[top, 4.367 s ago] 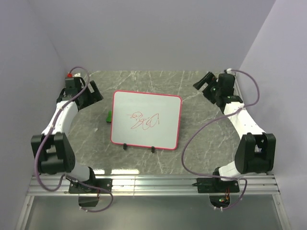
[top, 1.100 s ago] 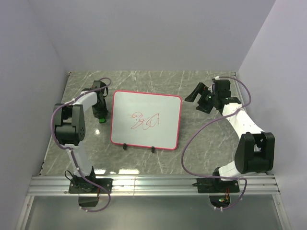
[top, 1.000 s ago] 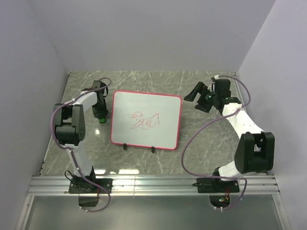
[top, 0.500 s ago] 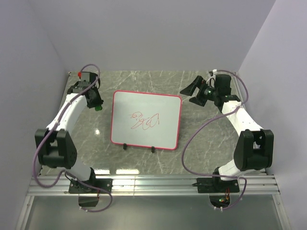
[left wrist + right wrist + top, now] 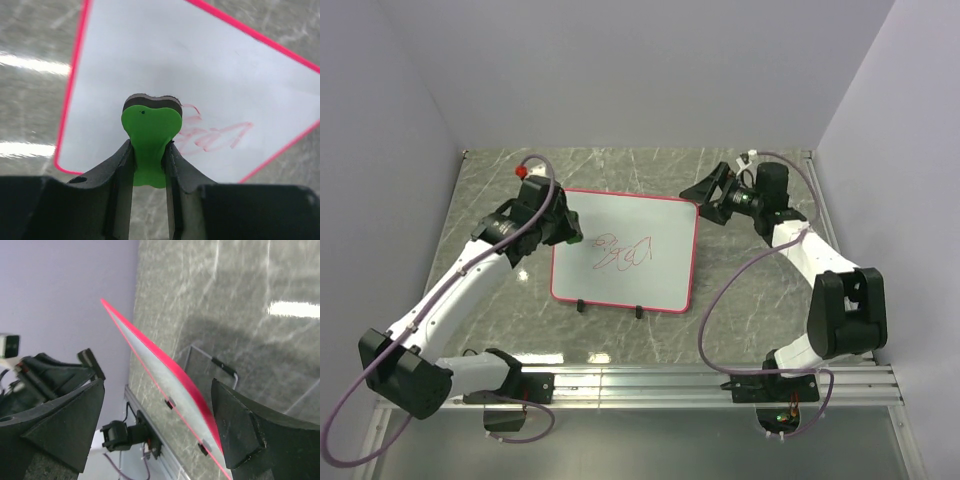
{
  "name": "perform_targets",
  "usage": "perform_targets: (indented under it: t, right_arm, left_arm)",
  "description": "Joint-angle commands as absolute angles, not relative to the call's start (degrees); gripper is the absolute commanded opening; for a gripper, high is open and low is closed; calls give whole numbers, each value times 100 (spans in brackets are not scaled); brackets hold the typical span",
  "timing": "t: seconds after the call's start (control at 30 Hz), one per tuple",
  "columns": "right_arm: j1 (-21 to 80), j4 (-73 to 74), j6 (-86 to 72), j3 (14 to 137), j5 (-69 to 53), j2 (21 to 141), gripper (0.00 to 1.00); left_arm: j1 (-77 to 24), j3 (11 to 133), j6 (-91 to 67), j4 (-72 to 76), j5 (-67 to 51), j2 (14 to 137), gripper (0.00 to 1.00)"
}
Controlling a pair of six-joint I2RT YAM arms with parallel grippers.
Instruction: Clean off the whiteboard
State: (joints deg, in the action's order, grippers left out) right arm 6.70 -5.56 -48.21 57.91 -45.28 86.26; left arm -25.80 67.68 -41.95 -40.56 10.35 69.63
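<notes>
Marble desk (image 5: 760, 290): grey with pale veins, lilac walls (image 5: 620, 70) behind and at both sides; it carries the whiteboard (image 5: 625, 275).
Whiteboard: stands propped at a slant at the middle of the desk, long sides running left to right, with a pink-red frame (image 5: 694, 255) all round.
Clips (image 5: 581, 304): two small black ones on the board's near edge.
Scribble (image 5: 620, 250): red loops near the middle of the white face, unwiped.
Left hand (image 5: 149, 150): closed on the green eraser (image 5: 151, 131), reaching in over the board's left part.
Eraser: heart-shaped green block with a dark felt layer on its far face, pinched by its narrow end between the two fingers. The felt faces the board just left of the scribble; it is not touching the surface.
Right hand (image 5: 707, 198): open, jaws spread wide with nothing between them, at the board's far right corner. In its wrist view the board's red edge runs across the gap between the fingers; contact with the frame cannot be told.
Cables (image 5: 718, 290): purple, looping from each arm.
</notes>
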Motion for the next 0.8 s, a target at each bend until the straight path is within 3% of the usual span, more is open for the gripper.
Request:
perform_targets:
  t: [0.0, 0.13, 0.3, 0.37, 0.5, 0.77]
  right_arm:
    - [738, -1396, -5229, 5345, -4685, 8438, 93]
    - [738, -1468, -5151, 4905, -4658, 8323, 87]
    - [791, -1241, -4896, 4720, -4615, 8201, 72]
    - [817, -1134, -4720, 4729, -4597, 8183, 62]
    - [870, -705, -4387, 4781, -4430, 8016, 53]
    - [940, -484, -4149, 4702, -4192, 7866, 47]
  left_arm:
    - [-3030, 6987, -4833, -4174, 1177, 6803, 0]
    - [-3594, 7329, -5045, -4219, 1327, 7039, 0]
    - [-4331, 7716, -5124, -4017, 1476, 7751, 0]
    - [-4508, 7875, -5133, -3833, 1511, 8084, 0]
    - [-4956, 7884, -4931, -3157, 1442, 8498, 0]
    - [-5291, 7902, -4369, -2313, 1371, 9131, 0]
